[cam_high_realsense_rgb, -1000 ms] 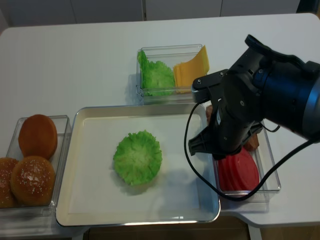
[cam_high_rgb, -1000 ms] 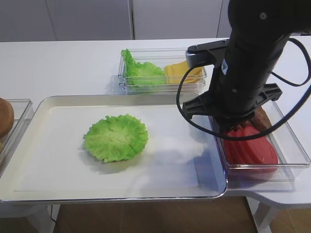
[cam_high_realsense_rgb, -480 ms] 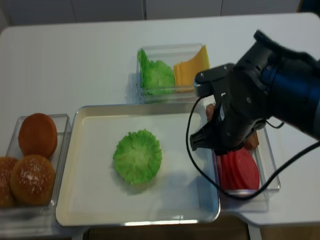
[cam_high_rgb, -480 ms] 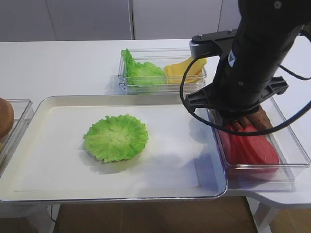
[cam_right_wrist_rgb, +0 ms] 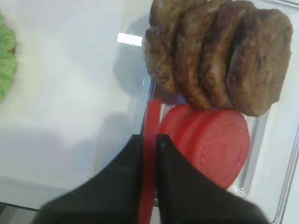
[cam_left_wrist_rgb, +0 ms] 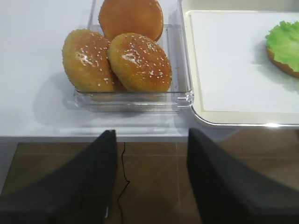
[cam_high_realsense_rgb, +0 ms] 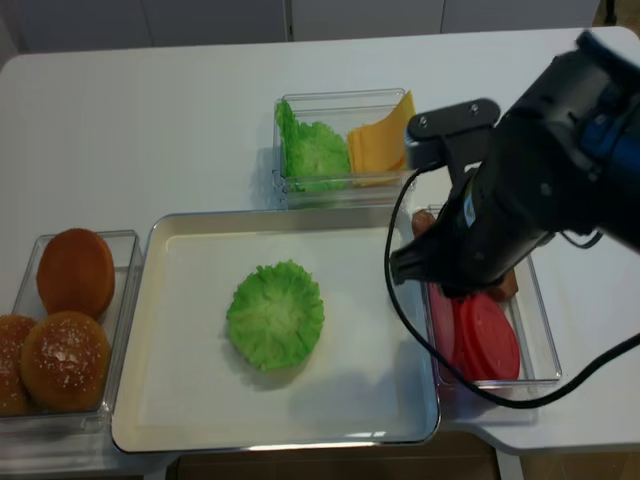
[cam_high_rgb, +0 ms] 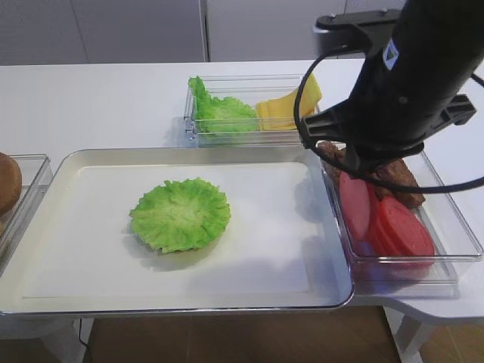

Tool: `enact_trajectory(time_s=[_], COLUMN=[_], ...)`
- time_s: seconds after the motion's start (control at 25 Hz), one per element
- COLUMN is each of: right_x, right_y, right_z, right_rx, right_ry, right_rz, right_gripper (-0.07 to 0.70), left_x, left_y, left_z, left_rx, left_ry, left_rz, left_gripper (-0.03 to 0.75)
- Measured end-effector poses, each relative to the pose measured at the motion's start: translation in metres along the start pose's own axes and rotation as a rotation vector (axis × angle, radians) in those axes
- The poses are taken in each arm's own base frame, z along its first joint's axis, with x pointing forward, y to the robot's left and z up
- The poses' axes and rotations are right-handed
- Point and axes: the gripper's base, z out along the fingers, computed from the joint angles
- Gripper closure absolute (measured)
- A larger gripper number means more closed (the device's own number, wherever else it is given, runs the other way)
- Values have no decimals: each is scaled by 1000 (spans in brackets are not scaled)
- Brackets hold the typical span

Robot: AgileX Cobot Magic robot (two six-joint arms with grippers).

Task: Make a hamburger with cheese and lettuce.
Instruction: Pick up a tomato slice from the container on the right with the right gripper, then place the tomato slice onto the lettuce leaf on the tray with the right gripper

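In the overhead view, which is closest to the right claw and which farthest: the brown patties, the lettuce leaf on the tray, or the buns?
From the right gripper, which pinches a tomato slice:
1. Patties, just behind it in the same bin.
2. Lettuce leaf, mid-tray, to its left.
3. Buns, in the far-left bin.

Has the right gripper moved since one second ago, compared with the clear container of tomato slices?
Yes. The right gripper, shut on a tomato slice, has risen from the tomato container; the slice now hangs on edge above it.

Bright even overhead light, soft shadows, glare on the clear bin rim, close jaws blurred
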Motion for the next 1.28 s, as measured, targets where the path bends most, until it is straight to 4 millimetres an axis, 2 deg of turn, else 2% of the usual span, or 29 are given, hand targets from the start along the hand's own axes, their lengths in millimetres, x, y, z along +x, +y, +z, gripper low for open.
enact_trajectory(time_s=[0.2, 0.44, 0.84, 0.96, 1.28], right_x=[-10, -22, -26, -29, -43], right_y=[1, 3, 5, 19, 73], right_z=[-27, -49, -54, -50, -31], right_rx=[-10, -28, -30, -5, 17], right_ry=[-41, -99, -95, -90, -97], right_rz=[2, -8, -36, -98, -250], right_gripper=[577, 577, 577, 577, 577], left_x=[0, 0, 0, 0, 0], left_y=[0, 0, 0, 0, 0], left_z=[0, 0, 0, 0, 0], left_rx=[0, 0, 0, 0, 0], left_ry=[0, 0, 0, 0, 0], left_rz=[0, 0, 0, 0, 0], left_gripper=[353, 353, 353, 353, 353])
